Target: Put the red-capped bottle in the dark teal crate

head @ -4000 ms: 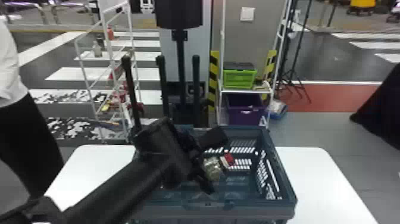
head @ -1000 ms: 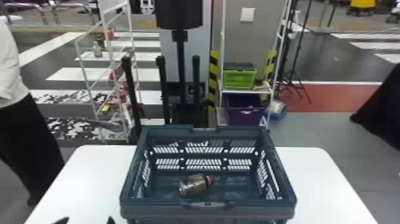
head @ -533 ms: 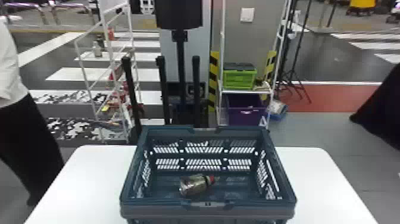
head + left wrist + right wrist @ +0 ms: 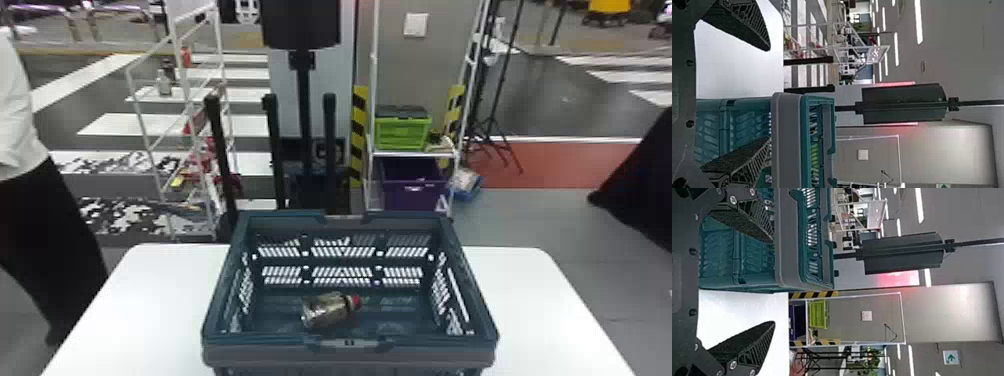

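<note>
The red-capped bottle (image 4: 330, 309) lies on its side on the floor of the dark teal crate (image 4: 350, 351), its cap toward the crate's right side. In the left wrist view my left gripper (image 4: 770, 94) stands open with nothing between its fingers, facing the near side of the crate (image 4: 786, 141). My right gripper (image 4: 774, 282), in the right wrist view, is open too and holds nothing; the crate (image 4: 789, 239) and bare table lie beyond its fingers.
The crate stands on a white table (image 4: 540, 320) with free room on both sides. Behind are a white rack (image 4: 145, 115), a shelf with a green crate (image 4: 402, 131) and a purple bin (image 4: 415, 192), and a dark stand. A person is at the left edge.
Four seconds ago the left arm reached over the crate at the bottle; it has since withdrawn toward the bottom left and out of the head view. The bottle now rests free in the crate.
</note>
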Controlling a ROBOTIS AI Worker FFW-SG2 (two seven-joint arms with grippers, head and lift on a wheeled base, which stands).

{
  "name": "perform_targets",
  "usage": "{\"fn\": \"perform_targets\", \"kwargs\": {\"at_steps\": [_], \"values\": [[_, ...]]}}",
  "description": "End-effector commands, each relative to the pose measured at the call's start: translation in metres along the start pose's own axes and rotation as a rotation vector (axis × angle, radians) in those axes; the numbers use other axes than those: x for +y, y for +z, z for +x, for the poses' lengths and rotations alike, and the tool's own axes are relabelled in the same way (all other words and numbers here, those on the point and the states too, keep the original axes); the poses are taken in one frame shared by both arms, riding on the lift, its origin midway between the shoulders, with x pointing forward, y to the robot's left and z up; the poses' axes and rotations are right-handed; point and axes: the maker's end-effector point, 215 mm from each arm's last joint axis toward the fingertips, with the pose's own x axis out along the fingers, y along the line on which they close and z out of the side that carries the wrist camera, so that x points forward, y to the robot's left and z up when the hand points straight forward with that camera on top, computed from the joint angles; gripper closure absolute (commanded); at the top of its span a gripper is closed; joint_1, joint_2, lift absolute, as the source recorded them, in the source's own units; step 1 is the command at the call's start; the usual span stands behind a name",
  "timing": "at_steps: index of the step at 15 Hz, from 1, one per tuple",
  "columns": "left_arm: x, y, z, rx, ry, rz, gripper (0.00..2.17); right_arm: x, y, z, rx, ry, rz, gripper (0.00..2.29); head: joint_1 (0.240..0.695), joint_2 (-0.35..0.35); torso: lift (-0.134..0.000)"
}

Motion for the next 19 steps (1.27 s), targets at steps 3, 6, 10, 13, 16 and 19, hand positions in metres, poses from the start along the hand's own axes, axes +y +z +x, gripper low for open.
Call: {"fn": "perform_targets", "kwargs": {"at_steps": [3,6,10,13,16,19], "values": [[0.0044,-0.0017,0.0003,0.005,-0.001,-0.014,0.07,0.0026,-0.0007,0.0002,0.003,0.004,-0.002,0.15,0.499,0.0,0.0],[0.0044,-0.0025,0.0001,0.006,-0.002,-0.013,0.07,0.0041,-0.0028,0.0013,0.009,0.007,-0.001,0.15,0.499,0.0,0.0],[0.005,-0.0017,0.0015,0.005,-0.002,-0.014,0.07,0.0039,-0.0073,0.0012,0.024,0.008,-0.003,0.15,0.499,0.0,0.0],[0.0049,-0.0011,0.0018,0.004,-0.006,-0.019,0.07,0.0037,-0.0076,0.0015,0.024,0.008,-0.003,0.15,0.499,0.0,0.0],[0.0056,-0.0012,0.0016,0.004,-0.004,-0.025,0.07,0.0033,-0.0067,0.0026,0.021,0.006,-0.002,0.15,0.499,0.0,0.0],[0.0061,-0.0022,0.0015,0.006,-0.002,-0.029,0.07,0.0041,-0.0069,0.0026,0.021,0.006,-0.002,0.15,0.499,0.0,0.0]]}}
